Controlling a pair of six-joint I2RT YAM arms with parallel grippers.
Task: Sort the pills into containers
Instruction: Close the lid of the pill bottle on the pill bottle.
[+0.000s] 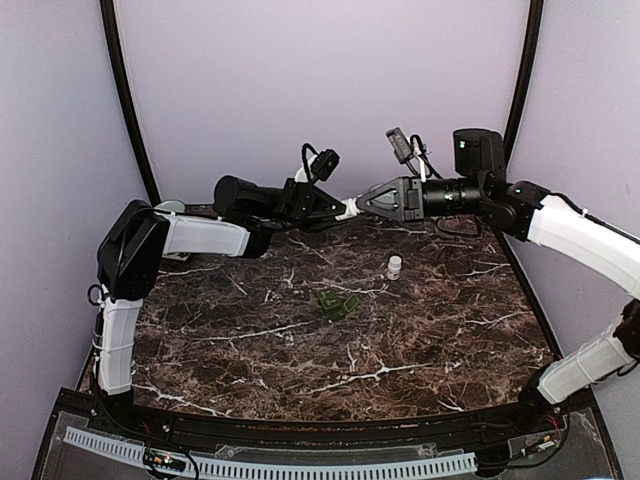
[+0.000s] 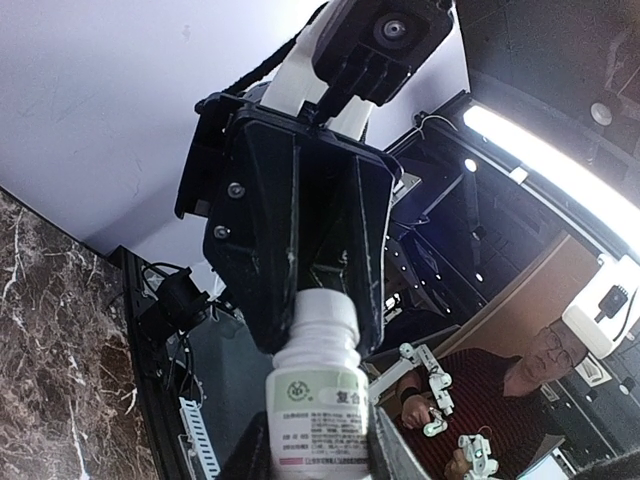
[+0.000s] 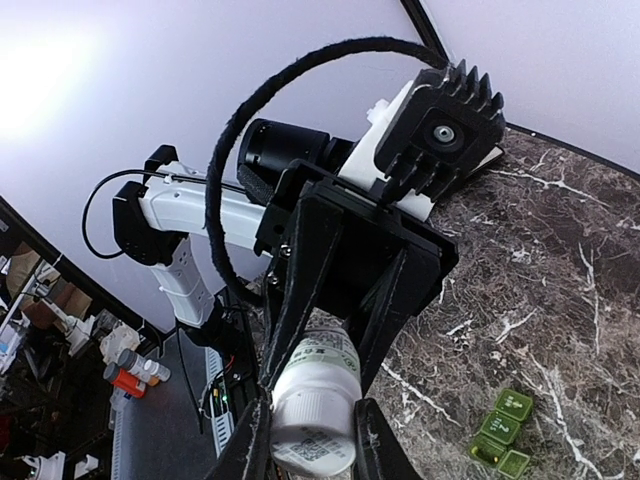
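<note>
Both arms meet in mid-air above the back of the table (image 1: 300, 350), tip to tip, with one white pill bottle (image 1: 349, 207) carried between them, well clear of the surface.

Left gripper (image 1: 338, 211): jaws closed on the labelled body of the pill bottle. Its wrist view shows the label between its own fingers (image 2: 392, 455) and the neck pointing away from it. This grip appears to serve as the anchor, keeping the body from turning.

Right gripper (image 1: 363, 204): jaws closed on the cap (image 3: 312, 420) end of the same bottle, approaching along the bottle's axis from the opposite side. Judged from this head-on alignment, the step in hand is unscrewing or pulling the cap while the other arm holds the body fast. The cap appears seated; no gap at the neck can be made out.

On the table: a green pill organiser (image 1: 338, 303) lies near the middle, almost below the two grippers. Several of its small lids look raised, though the views are too coarse to confirm this or to see any contents. A small white cylinder (image 1: 394, 266) stands upright to the right of the organiser, apart from it. It is a second container, not a loose cap.

No loose pills are visible anywhere. Sorting proper appears not yet begun, and the task looks early.

Risk noted: the bottle is held sideways over the organiser, so a freed cap could let the contents spill uncontrolled.
</note>
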